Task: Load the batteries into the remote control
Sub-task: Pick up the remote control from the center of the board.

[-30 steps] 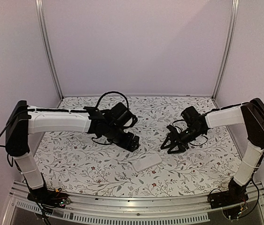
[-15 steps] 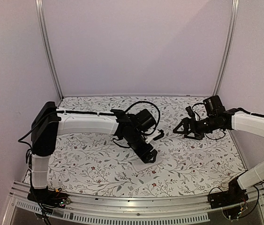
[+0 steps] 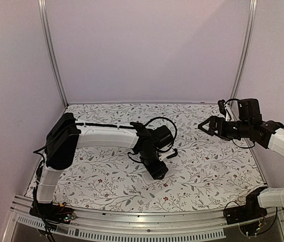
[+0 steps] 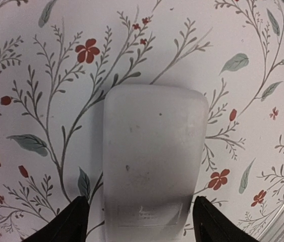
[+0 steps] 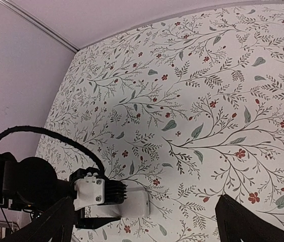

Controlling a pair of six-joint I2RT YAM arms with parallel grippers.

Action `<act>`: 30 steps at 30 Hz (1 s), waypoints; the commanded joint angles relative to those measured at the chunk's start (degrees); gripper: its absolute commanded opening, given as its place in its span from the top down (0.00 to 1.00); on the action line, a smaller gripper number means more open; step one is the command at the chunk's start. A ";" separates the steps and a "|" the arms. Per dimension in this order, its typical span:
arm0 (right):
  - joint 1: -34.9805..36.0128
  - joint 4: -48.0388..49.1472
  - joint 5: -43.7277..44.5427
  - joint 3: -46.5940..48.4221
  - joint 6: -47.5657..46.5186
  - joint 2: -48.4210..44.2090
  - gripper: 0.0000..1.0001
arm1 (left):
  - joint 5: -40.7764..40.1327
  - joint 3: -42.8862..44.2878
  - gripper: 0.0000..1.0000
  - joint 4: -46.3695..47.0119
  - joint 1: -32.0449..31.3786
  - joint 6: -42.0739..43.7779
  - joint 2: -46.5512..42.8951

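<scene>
The remote control (image 4: 154,156) lies plain white back up on the floral table cover, its cover seam at the near end. My left gripper (image 4: 139,222) is open, with one black fingertip (image 4: 75,219) on each side of the remote's near end, close to its edges. In the top view the left gripper (image 3: 157,171) hides most of the remote. The right wrist view shows the remote (image 5: 140,201) sticking out from under the left gripper (image 5: 99,194). My right gripper (image 3: 205,126) is open and empty, raised high at the right. No batteries are in view.
The floral cover (image 3: 207,171) fills the table. Pale enclosure walls with metal posts (image 3: 52,60) stand at the back and sides. A metal rail (image 3: 147,222) runs along the near edge. The left arm's black cable (image 3: 164,123) loops above its wrist.
My left arm has swung right and down onto the remote, fingers now straddling it. My right arm has lifted and pulled back to the right, away from the table's middle.
</scene>
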 commanded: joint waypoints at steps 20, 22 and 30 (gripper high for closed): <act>-0.28 7.83 -5.89 -3.88 -1.17 -4.45 0.01 | 5.21 -2.38 0.65 4.48 2.17 -1.13 -5.69; -0.27 9.52 -6.06 -4.63 -0.62 -5.24 0.01 | 8.95 -5.81 0.67 9.69 2.91 -1.20 -10.06; -0.28 26.07 -19.70 -7.44 3.93 -6.36 0.01 | 24.76 -18.94 0.68 32.57 4.43 -1.42 -26.98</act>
